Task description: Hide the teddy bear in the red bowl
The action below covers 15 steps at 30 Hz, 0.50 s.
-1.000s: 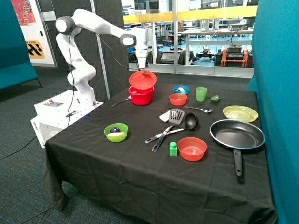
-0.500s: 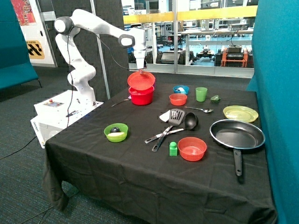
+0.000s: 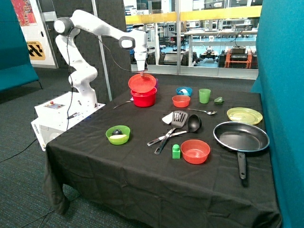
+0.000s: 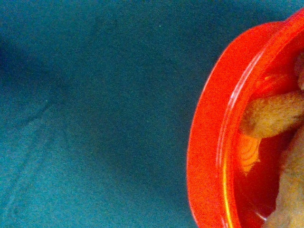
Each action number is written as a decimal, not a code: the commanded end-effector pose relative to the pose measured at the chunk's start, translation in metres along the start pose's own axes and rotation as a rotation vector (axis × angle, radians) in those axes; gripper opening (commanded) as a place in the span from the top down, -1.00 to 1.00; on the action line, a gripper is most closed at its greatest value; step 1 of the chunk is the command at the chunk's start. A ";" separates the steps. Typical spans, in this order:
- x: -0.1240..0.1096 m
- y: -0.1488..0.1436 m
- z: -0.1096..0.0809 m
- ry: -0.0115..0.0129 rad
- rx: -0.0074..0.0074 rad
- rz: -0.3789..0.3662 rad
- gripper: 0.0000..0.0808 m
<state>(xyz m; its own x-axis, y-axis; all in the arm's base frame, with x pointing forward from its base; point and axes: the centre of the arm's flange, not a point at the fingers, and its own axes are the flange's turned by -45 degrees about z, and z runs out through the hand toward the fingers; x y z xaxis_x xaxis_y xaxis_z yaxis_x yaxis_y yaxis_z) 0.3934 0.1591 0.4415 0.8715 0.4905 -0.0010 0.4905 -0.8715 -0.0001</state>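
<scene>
Since the earlier frames, the white robot arm [image 3: 97,29] has shifted a little to the left, and the flat red plate [image 3: 142,82] hanging under its end effector [image 3: 141,72] has moved with it and sunk closer to the red bowl [image 3: 143,97]. That deep bowl stands at the far left part of the black-clothed desk [image 3: 118,175], and the plate hovers tilted just above its rim, partly covering the opening. From the outside view the fingers seem closed on the plate's far edge, though they are too small to see clearly. In the wrist view, fuzzy brown limbs of the teddy bear [image 4: 275,116] show inside a bright red vessel, so the bear appears to lie in the bowl already. What seems left is the covering. To do it well, the plate should be levelled and centred over the bowl before it goes down, lowered gently until it rests on the rim all round, and only then let go. A plate released while tilted or off-centre could slide off onto the desk, or nudge the bowl and leave the bear showing.
</scene>
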 end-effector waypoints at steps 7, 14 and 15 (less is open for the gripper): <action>0.009 0.012 0.003 0.0010 -0.0001 0.008 1.00; 0.009 0.018 0.009 0.0010 -0.0001 0.030 1.00; 0.009 0.017 0.010 0.0010 -0.0001 0.030 1.00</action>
<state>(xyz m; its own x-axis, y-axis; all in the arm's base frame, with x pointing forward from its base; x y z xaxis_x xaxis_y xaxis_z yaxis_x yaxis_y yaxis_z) 0.4016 0.1516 0.4373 0.8767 0.4809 0.0088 0.4809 -0.8768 -0.0042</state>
